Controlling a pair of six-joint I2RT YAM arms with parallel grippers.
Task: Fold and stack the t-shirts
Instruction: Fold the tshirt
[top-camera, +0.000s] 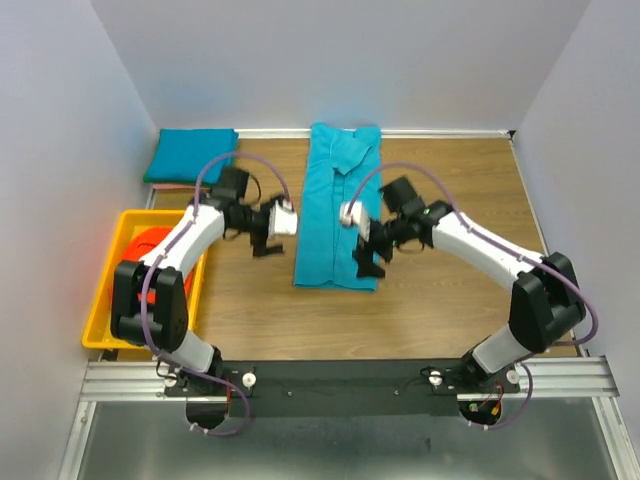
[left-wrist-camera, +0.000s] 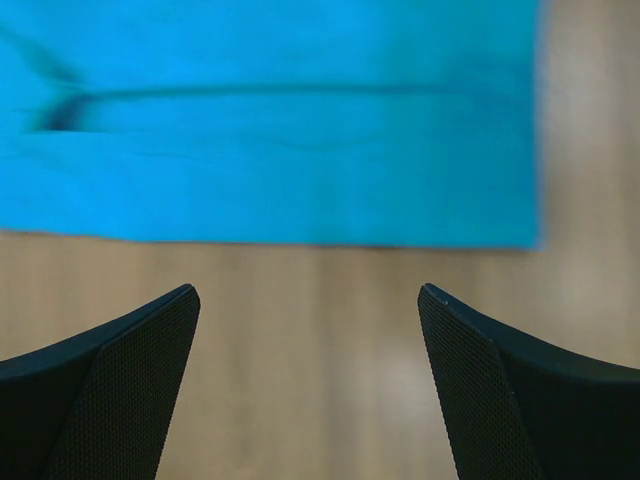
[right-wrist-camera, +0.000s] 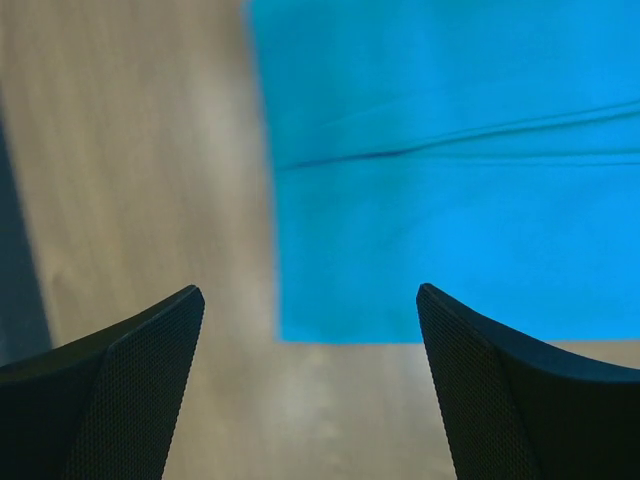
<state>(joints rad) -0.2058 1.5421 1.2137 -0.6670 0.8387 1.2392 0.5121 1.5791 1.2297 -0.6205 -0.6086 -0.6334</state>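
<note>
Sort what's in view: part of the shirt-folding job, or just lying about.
Job:
long teal t-shirt, mid-table
folded teal t-shirt, far-left corner
orange-red t-shirt, in the tray

Lying about:
yellow tray

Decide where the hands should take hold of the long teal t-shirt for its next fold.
Grip the teal t-shirt at its near hem's two corners, left hand from the left edge, right hand from the right. It lies flat as a long narrow strip, and that end sits nearest both open hands, so lifting it probably folds it toward the collar.
</note>
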